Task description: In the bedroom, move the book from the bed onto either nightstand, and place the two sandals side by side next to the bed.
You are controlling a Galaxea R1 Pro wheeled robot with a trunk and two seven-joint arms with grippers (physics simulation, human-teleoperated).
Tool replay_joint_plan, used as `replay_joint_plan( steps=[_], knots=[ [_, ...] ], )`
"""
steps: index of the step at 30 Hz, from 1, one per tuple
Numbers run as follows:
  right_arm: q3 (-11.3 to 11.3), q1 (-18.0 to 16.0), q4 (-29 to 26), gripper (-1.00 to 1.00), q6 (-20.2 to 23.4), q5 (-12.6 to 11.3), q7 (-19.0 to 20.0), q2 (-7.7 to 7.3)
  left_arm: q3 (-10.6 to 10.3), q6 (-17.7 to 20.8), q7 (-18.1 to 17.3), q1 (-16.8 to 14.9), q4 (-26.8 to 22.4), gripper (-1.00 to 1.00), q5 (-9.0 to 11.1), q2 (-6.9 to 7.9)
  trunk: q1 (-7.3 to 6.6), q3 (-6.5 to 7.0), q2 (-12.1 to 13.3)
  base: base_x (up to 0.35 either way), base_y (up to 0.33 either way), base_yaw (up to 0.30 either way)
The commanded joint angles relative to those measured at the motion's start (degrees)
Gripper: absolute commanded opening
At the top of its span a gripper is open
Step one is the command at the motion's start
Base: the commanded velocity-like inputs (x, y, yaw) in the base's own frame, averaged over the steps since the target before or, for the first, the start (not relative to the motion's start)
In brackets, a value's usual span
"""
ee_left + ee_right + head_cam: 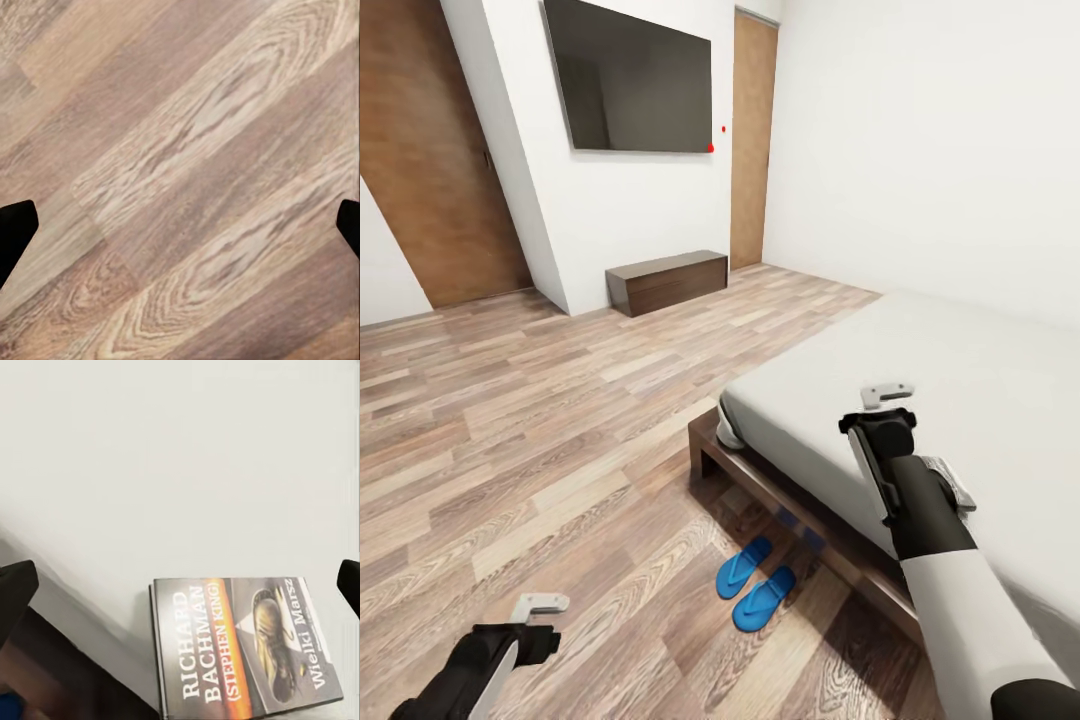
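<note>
Here the bed [1000, 380] fills the right side of the bedroom; the book [244, 649] lies flat on its mattress near the edge, under the spread, released right gripper [180, 585]. The two sandals [757, 582] lie together on the floor beside the frame. The left gripper [180, 225] hangs spread, unladen, over the planks.

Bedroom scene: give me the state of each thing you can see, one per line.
Book: flat on the mattress near its edge, not gripped.
Sandals: side by side on the floor beside the bed.
Bed: mattress on its frame.
Left pincer: open, above bare floor.
Right pincer: open, above the book.
Wall screen: dark.
Doors: closed.
</note>
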Motion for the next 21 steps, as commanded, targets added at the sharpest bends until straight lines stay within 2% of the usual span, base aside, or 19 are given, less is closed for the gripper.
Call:
replay_joint_plan(
  steps=[1,3,4,5,7,8,10,14,16,17,21],
  knots=[
    [0.7,0.7,0.0,1.0,0.0,1.3,0.0,-0.06,-0.2,1.1,0.6,0.0,-1.7,1.0,0.6,0.0,-0.01,-0.05,0.0,0.0,0.0,0.0],
    [1.9,2.1,0.1,1.0,-0.9,3.2,-0.2,-0.05,-0.2,2.7,0.6,0.0,-4.5,1.0,0.6,-0.1,-0.01,-0.05,0.0,0.0,0.0,0.0],
    [3.1,3.5,0.3,1.0,-1.9,5.5,-0.3,-0.06,-0.2,4.6,0.6,0.0,-7.1,1.0,0.6,-0.16,-0.01,-0.05,0.0,0.0,0.0,0.0],
    [3.5,4.2,0.5,1.0,-2.5,6.8,-0.4,-0.04,-0.2,5.5,0.6,0.0,-8.4,1.0,0.6,-0.18,-0.01,-0.05,0.0,0.0,0.0,0.0],
    [4.2,5.5,1.0,1.0,-3.7,9.4,-0.5,-0.02,-0.2,7.6,0.6,-0.1,-11.1,1.0,0.6,-0.23,-0.01,-0.05,0.0,0.0,0.0,0.0],
    [4.6,6.6,1.5,1.0,-5.0,11.8,-0.5,-0.01,-0.2,9.5,0.7,-0.1,-13.9,1.0,0.5,-0.26,-0.01,-0.05,0.0,0.0,0.0,0.0],
    [5.1,8.1,2.3,1.0,-6.9,15.0,-0.4,0.0,0.0,11.8,0.7,-0.2,-17.9,1.0,0.5,-0.35,0.21,-0.23,-0.4,0.0,0.0,0.0],
    [6.6,11.0,3.0,1.0,-8.8,19.1,-1.2,0.28,0.2,14.0,0.7,-1.5,-21.8,1.0,0.4,-0.57,1.09,-0.95,-2.0,0.0,0.0,0.0],
    [7.6,12.0,3.2,1.0,-9.0,20.9,-2.0,0.37,0.2,14.6,0.7,-1.9,-22.5,1.0,0.4,-0.61,1.53,-1.31,-2.8,0.0,0.0,0.0],
    [9.4,13.6,4.0,1.0,-9.0,24.1,-5.7,0.54,0.3,15.4,0.7,-2.8,-23.3,1.0,0.3,-0.61,1.75,-1.49,-3.2,0.0,0.0,0.0],
    [10.1,14.8,7.4,1.0,-9.3,25.2,-9.2,0.65,0.4,15.8,0.7,-4.4,-23.5,1.0,0.4,-0.67,2.63,-2.21,-4.8,0.0,0.0,0.0]
  ],
)
